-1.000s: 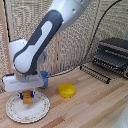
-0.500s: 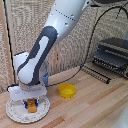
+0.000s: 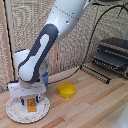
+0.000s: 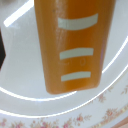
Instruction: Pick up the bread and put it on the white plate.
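Now that the gripper (image 3: 31, 99) has sunk to the white dish (image 3: 15, 114), its blue fingers stand spread either side of the bread (image 3: 32, 105), which lies flat on the plate; release looks done, so only lifting away remains.
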